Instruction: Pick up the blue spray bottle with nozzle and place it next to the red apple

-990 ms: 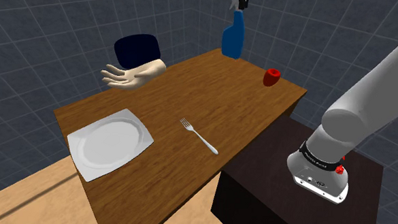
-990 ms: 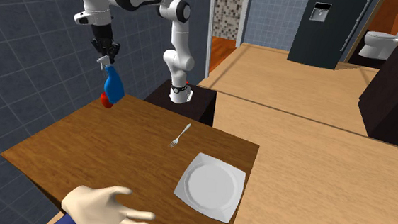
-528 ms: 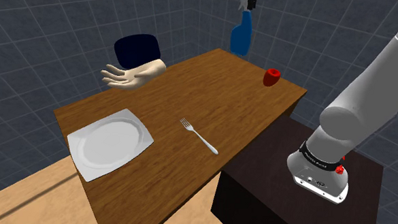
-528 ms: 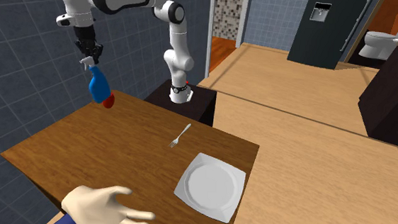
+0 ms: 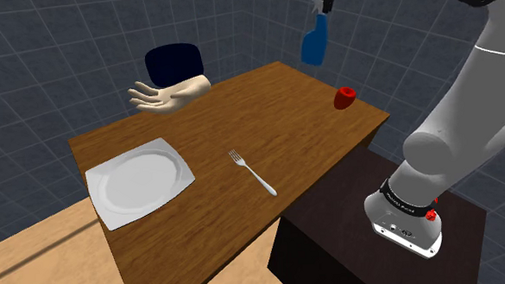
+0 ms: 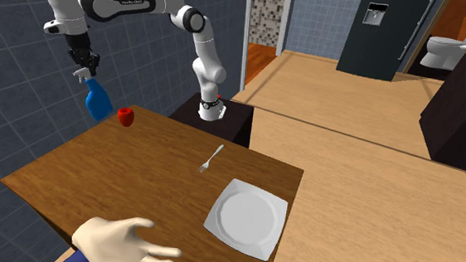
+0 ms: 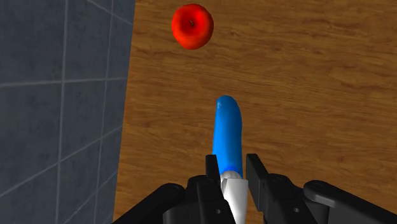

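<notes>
Pickup's done: the gripper pinches the blue spray bottle by the neck, up in the air, probably over the table edge. In the shoulder view the red apple sits at its 5 o'clock, so placing is what's left

open tabletop nr apple, tiled wall just past that edge, fork & plate well apart

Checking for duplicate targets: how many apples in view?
1. The apple sits on the table near its wall-side edge, close to the held bottle. Nothing seems to hide another.
</notes>
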Controlling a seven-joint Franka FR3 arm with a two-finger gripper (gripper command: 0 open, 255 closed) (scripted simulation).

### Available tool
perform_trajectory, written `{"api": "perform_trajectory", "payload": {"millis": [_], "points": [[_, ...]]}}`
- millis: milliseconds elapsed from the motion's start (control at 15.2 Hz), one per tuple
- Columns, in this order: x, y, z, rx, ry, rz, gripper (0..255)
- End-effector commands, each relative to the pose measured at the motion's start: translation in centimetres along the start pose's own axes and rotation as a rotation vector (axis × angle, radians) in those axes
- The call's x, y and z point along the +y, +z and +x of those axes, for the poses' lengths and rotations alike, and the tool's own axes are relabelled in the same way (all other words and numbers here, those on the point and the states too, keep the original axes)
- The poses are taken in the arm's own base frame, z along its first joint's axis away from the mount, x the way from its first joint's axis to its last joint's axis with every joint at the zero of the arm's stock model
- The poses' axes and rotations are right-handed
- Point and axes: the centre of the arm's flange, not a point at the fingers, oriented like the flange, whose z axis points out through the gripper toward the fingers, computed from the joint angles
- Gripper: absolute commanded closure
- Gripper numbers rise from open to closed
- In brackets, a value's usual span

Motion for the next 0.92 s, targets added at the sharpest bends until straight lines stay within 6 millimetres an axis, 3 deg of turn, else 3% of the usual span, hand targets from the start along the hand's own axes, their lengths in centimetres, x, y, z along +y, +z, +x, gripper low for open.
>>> {"api": "perform_trajectory", "payload": {"millis": [0, 528, 858], "points": [[2.9, 0.3, -0.1, 0.001, -0.001, -0.001, 255], [13.5, 2.8, 0.5, 0.001, -0.001, -0.001, 255], [13.3, 5.4, 0.5, 0.001, -0.001, -0.001, 255]]}}
